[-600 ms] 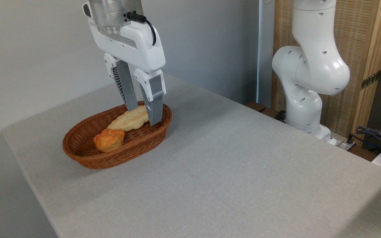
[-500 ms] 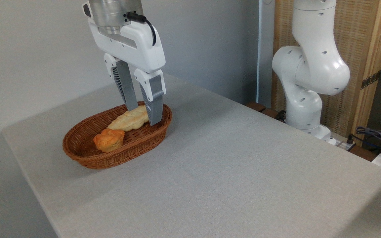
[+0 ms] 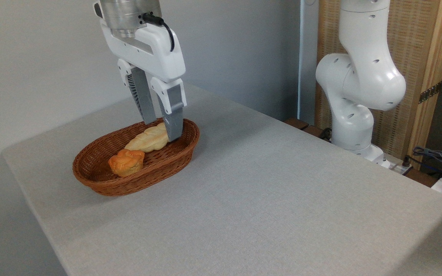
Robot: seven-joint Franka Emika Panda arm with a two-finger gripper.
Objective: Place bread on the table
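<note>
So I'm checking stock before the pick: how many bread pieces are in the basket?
2. The small orange bun sits at the basket's front left; the pale braided loaf lies behind it, its far end just behind one of the gripper's raised fingers in this view. None looks hidden.

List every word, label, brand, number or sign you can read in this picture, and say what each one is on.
None: no readable text shows anywhere.
The gripper and the white arm carry no visible lettering or logo.
The basket, the bun, the braided loaf and the table are unmarked.
The wooden panel has a small dark patterned strip, with nothing legible on it.
</note>
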